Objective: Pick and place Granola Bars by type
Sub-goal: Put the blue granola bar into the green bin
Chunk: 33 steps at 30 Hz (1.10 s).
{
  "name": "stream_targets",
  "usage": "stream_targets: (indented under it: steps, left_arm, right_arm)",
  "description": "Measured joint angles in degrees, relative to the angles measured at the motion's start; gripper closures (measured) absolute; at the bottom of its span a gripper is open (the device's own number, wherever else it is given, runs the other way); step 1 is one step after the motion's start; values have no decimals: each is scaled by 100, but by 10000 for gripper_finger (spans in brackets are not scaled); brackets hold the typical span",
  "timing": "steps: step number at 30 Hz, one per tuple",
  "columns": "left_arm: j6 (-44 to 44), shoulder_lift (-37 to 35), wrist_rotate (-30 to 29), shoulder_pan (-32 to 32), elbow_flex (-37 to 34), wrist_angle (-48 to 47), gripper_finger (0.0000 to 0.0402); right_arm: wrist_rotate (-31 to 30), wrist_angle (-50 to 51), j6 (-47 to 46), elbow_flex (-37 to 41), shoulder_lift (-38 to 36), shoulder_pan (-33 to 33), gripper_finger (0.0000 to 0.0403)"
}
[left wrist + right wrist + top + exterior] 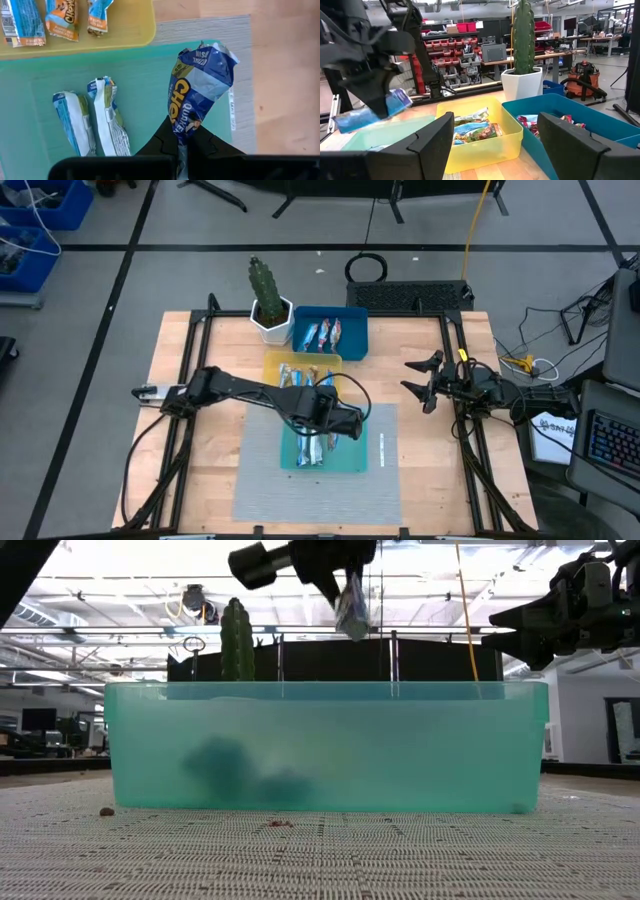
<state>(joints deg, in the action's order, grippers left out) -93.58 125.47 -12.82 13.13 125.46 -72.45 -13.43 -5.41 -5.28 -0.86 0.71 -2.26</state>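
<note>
Colours only:
- Held bar (200, 85): dark blue foil with silver patch, yellow/white lettering.
- Teal tray (145, 65), centre of frame: two bars (92, 120), light blue and white with a pale green tint.
- Yellow tray (125, 25), upper left: bars (60, 17) in blue, white, orange.
- Blue tray (352, 330), upper centre in high view: bars (325, 333) blue/silver with red.
- Mat (250, 490): grey, fine woven pattern.
- Desk (180, 360): light wood.
- Cactus (264, 283) green, pot (273, 326) white.
- Both arms black; left pincer (182, 145) black.
</note>
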Motion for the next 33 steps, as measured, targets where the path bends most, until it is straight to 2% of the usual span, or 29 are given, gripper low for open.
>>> stream_targets:
  steps: [13, 18, 33]
  left_arm:
    - [-201, -4, 490, -19, -1468, 1264, 391]
    - [-331, -4, 532, -9, -1740, 1306, 391]
    - [-643, -6, 594, -69, -2671, 2382, 391]
  right_arm:
    - [0, 0, -2, 0, 0, 0, 124]
    - [0, 1, -2, 1, 2, 0, 124]
    - [0, 2, -2, 0, 2, 0, 124]
